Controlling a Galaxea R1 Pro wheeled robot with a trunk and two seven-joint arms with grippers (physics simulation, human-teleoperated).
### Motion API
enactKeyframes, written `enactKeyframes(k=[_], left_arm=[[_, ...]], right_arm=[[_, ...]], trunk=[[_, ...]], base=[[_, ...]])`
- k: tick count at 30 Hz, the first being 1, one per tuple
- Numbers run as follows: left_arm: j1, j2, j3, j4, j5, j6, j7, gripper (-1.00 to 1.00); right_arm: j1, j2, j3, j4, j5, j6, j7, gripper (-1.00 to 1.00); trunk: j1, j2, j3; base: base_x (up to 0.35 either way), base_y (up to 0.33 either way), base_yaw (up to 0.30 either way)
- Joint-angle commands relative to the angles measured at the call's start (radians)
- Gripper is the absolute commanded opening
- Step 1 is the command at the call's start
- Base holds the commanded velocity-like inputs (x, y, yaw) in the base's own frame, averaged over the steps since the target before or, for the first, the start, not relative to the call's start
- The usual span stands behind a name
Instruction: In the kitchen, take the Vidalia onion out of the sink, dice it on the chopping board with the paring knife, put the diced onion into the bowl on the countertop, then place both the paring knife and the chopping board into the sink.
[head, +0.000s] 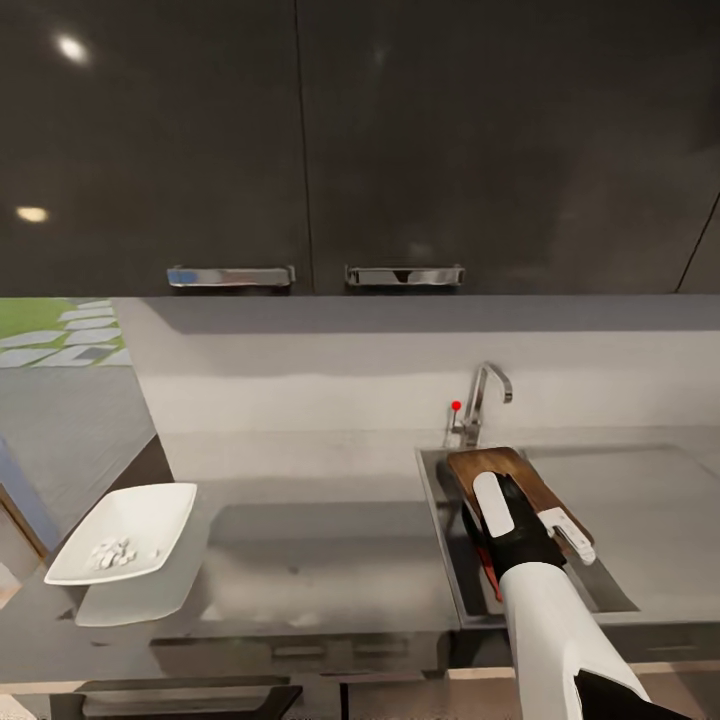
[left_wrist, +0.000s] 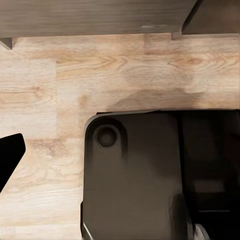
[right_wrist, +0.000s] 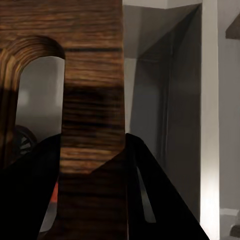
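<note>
The sink (head: 445, 560) sits at the right of the grey countertop (head: 320, 540), and everything else is placed from it. The chopping board (head: 500, 475) lies tilted over the basin, its far end up near the tap (head: 482, 400) with the red-tipped lever, its near end hidden under the right arm. The right gripper (head: 505, 520) is clenched on the board's near end: in the right wrist view the dark fingers (right_wrist: 30, 200) flank the wood (right_wrist: 92, 100) beside the slot-shaped handle hole, with the steel sink walls behind it. A strip of red, seemingly the paring knife (head: 490, 575), shows in the basin just beside the gripper, mostly covered by the arm; a red patch shows low between the fingers in the wrist view too.

Well away from the sink, at the far left end of the countertop, stands the white bowl (head: 150, 505) holding the pale diced Vidalia onion (head: 112, 552). Dark wall cabinets (head: 300, 140) with two chrome handles hang above the sink and backsplash.

The left wrist view looks down on pale wooden floor (left_wrist: 60, 90) and the robot's dark base (left_wrist: 135, 180); a black tip of the left gripper (left_wrist: 9, 155) shows at the edge, and I cannot tell whether that claw is released or clenched.
</note>
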Motion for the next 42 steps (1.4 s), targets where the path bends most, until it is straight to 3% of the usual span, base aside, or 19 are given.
enactKeyframes(k=[1, 12, 19, 29, 42], left_arm=[[0.0, 0.0, -0.009, -0.001, 0.01, -0.001, 0.003, 1.0], [0.001, 0.0, -0.009, -0.001, 0.01, 0.0, 0.003, 1.0], [0.0, 0.0, -0.009, -0.001, 0.01, 0.0, 0.003, 1.0], [0.001, 0.0, -0.009, -0.001, 0.01, 0.0, 0.003, 1.0], [0.0, 0.0, -0.009, -0.001, 0.01, 0.0, 0.003, 1.0]], right_arm=[[-0.001, 0.001, -0.002, 0.001, -0.001, 0.01, -0.002, -1.0], [-0.001, 0.001, -0.002, 0.016, 0.001, -0.004, 0.001, -1.0], [-0.001, 0.0, -0.004, 0.078, 0.003, -0.039, 0.064, -1.0], [-0.001, -0.009, -0.005, 0.121, 0.004, -0.068, 0.102, -1.0], [-0.001, -0.01, -0.005, 0.129, 0.006, -0.072, 0.111, -1.0]], trunk=[[0.001, -0.002, -0.004], [0.001, -0.002, -0.021], [0.001, -0.002, -0.032], [0.001, -0.002, -0.048], [0.001, -0.002, -0.069]], base=[[0.053, 0.0, 0.0], [0.017, 0.0, 0.0], [0.0, 0.0, 0.0], [0.032, -0.003, 0.0], [0.077, -0.021, 0.0]])
